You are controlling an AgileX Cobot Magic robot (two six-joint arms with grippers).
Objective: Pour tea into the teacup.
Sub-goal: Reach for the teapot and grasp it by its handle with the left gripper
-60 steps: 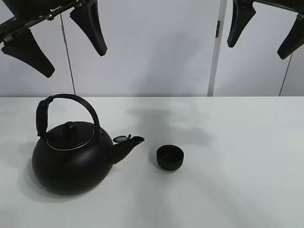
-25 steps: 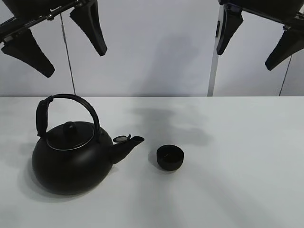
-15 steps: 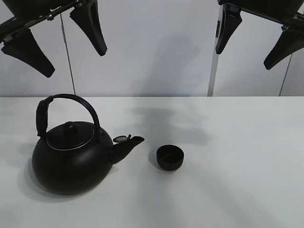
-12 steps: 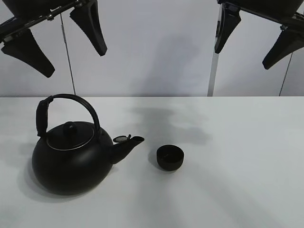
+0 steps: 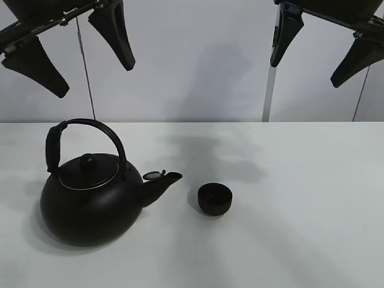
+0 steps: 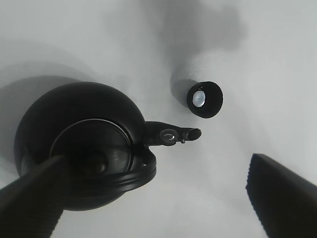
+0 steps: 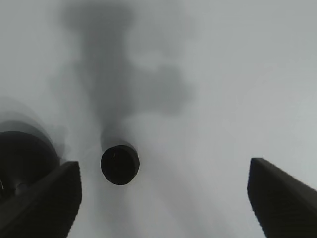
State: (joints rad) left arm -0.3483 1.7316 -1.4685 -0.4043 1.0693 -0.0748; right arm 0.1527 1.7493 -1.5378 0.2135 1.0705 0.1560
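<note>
The teacup stands upright on the white desk, near the middle of the exterior view. It is just beside the spout of the kettle and does not touch it. The big black kettle sits on the left arm's side, its lid in place and its arched handle raised, with the spout aimed at the teacup. The left claw hangs high above the kettle, its two fingers spread wide with nothing between them. The right claw hangs equally high, over the desk to the right of the teacup, also spread wide and empty. Both wrist views look down between the parted fingers at the teacup far below. In the left wrist view a small bright glint shows inside the cup.
</note>
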